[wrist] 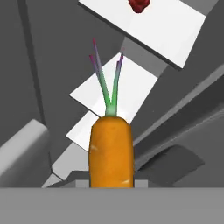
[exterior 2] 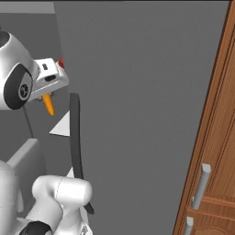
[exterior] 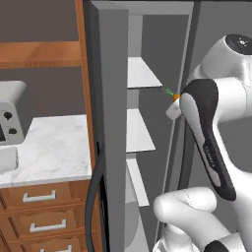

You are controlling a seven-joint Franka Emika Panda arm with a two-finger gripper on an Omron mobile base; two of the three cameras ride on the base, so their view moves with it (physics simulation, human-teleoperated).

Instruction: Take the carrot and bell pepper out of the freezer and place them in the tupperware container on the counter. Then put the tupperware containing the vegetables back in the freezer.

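My gripper (wrist: 111,183) is shut on the carrot (wrist: 111,148), an orange root whose green leaves point away from the hand. In the left base view the carrot (exterior: 175,97) pokes out past the gripper (exterior: 173,106), held in the air before the open freezer (exterior: 112,118). From the right it hangs, an orange tip (exterior 2: 47,105), under the gripper (exterior 2: 46,95). The dark-red bell pepper (wrist: 139,5) lies on a white freezer shelf (wrist: 157,26) beyond the carrot; a red bit of it (exterior 2: 61,63) shows behind the hand. The light-grey tupperware container (exterior: 7,160) sits on the marble counter (exterior: 54,147) at far left.
The freezer's long dark door handle (exterior: 93,197) runs down the door's edge close to my arm. Several white shelves (exterior: 140,74) stack inside. A grey appliance with knobs (exterior: 10,115) stands on the counter behind the container. A wooden cabinet with metal handles (exterior 2: 215,151) stands at right.
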